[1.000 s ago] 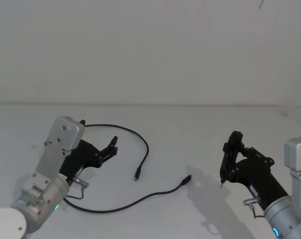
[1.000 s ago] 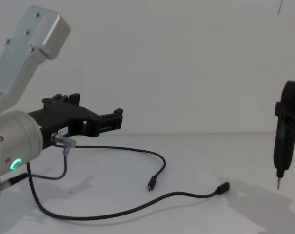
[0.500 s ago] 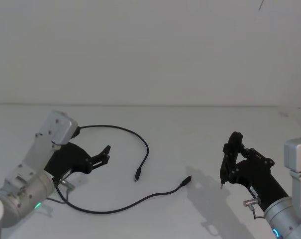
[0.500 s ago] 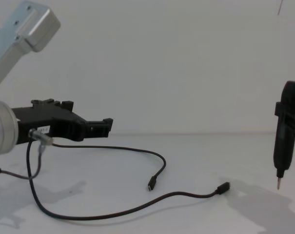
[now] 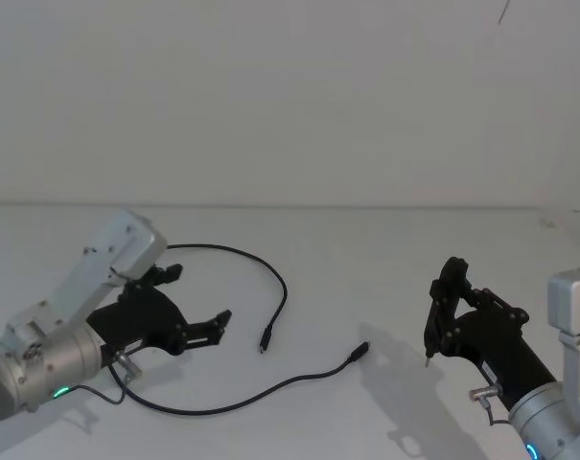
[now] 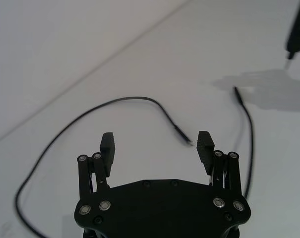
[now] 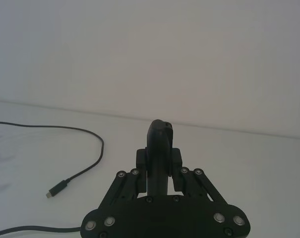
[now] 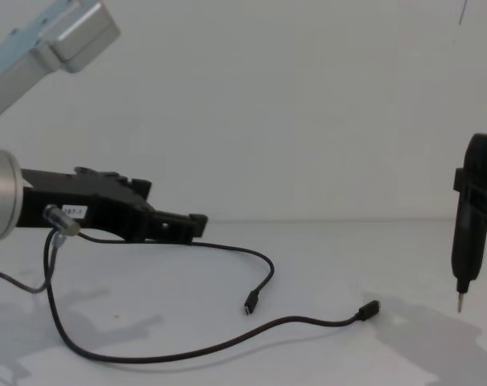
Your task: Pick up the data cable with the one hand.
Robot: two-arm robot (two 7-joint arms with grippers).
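1. Two arms stand over the white tabletop, but the left gripper, blocky, black and two-jawed on a silver cylinder, is much nearer the long thin black data cable.
2. Its jaws are spread wide and hold nothing.
3. The cable lies flat. Its upper arc curves across just ahead of the fingertips, and its lower run passes close by the wrist.
4. My judgement: a short forward-and-down reach should straddle the arc crosswise.
5. The right gripper, black with a pale-tipped spike, hangs well apart from the cable.
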